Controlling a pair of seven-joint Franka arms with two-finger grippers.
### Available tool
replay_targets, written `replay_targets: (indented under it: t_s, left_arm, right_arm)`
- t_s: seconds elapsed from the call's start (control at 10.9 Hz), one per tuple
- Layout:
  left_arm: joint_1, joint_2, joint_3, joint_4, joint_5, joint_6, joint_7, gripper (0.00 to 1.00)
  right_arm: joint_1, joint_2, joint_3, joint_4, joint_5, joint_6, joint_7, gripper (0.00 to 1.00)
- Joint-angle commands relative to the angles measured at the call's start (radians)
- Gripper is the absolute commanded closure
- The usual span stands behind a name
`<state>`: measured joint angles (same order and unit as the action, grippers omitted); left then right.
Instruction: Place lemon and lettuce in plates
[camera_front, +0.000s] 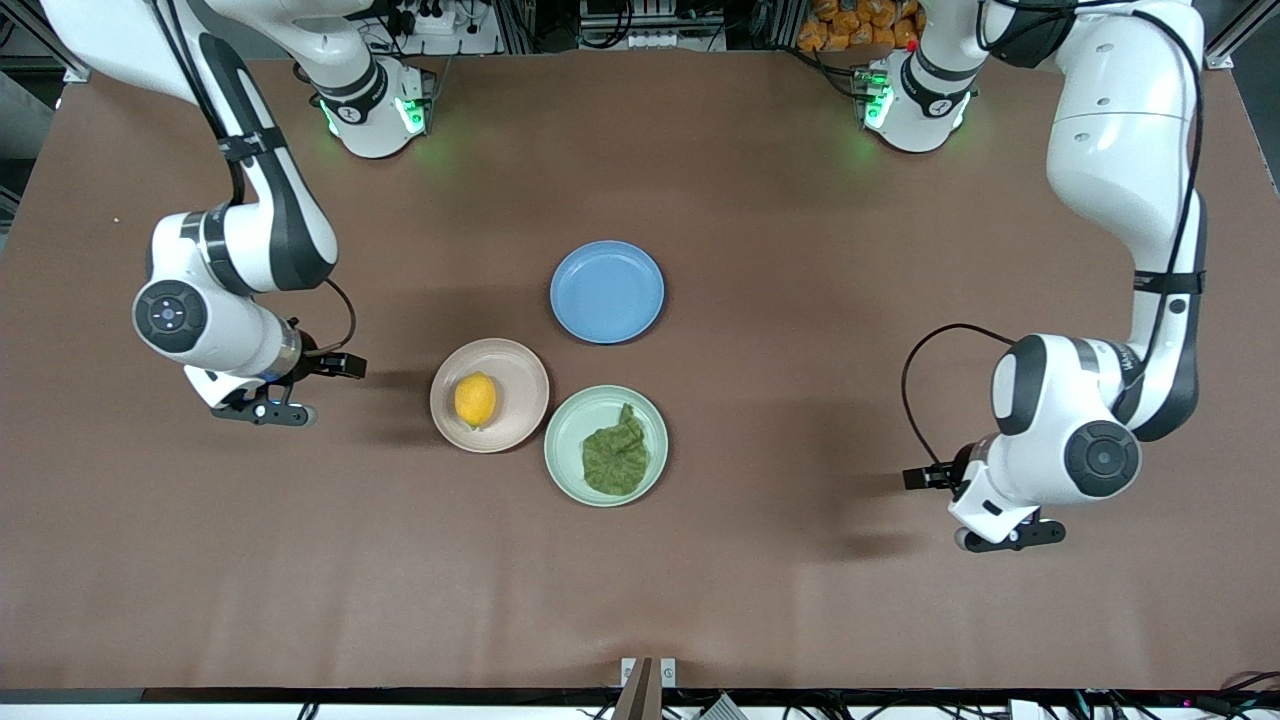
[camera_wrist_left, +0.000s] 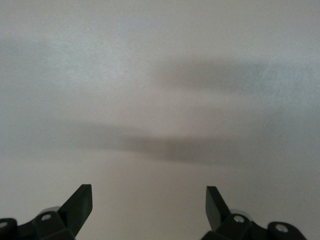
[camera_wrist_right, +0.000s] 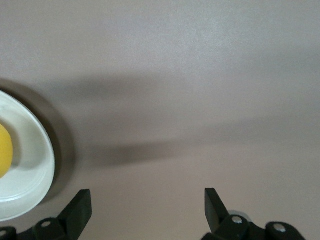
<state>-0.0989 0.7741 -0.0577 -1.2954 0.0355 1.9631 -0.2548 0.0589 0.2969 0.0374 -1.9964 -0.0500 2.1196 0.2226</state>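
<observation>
The yellow lemon (camera_front: 475, 399) lies in the beige-pink plate (camera_front: 522, 384). The dark green lettuce (camera_front: 615, 454) lies in the mint green plate (camera_front: 573, 421), which touches the beige-pink plate. My right gripper (camera_front: 322, 367) hangs open and empty over bare table, beside the beige-pink plate toward the right arm's end. The right wrist view shows its open gripper (camera_wrist_right: 148, 202), the plate's rim (camera_wrist_right: 37, 165) and part of the lemon (camera_wrist_right: 4, 150). My left gripper (camera_front: 1008, 538) hangs open and empty over bare table toward the left arm's end. The left wrist view shows its gripper (camera_wrist_left: 149, 202) over bare table only.
An empty blue plate (camera_front: 607, 291) sits farther from the front camera than the other two plates. The brown table (camera_front: 800, 600) spreads wide around the plates. Both arm bases stand along the table's back edge.
</observation>
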Motion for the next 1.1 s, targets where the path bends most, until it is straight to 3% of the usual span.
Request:
replay_targets:
  t_s: [0.0,0.18,0.73,1.01]
  left_arm:
    - [0.03,-0.099,-0.008,-0.022,0.026,-0.113,0.071,0.0]
    - [0.048,-0.171,-0.008,-0.022,0.026,-0.185,0.072,0.0]
    - [0.074,-0.34,-0.011,-0.024,0.023,-0.283,0.143,0.0]
    - [0.073,-0.438,-0.011,-0.024,0.018,-0.352,0.151,0.0]
  right_arm:
    - [-0.066,-0.038,-0.011,-0.009,0.126,-0.02,-0.181,0.0]
    - [-0.067,-0.064,-0.011,-0.019,0.13,-0.021,-0.181,0.0]
    - [-0.067,-0.264,-0.011,-0.171,0.127,-0.007,-0.184,0.0]
    - [-0.067,-0.308,-0.011,-0.199,0.119,-0.01,-0.184,0.0]
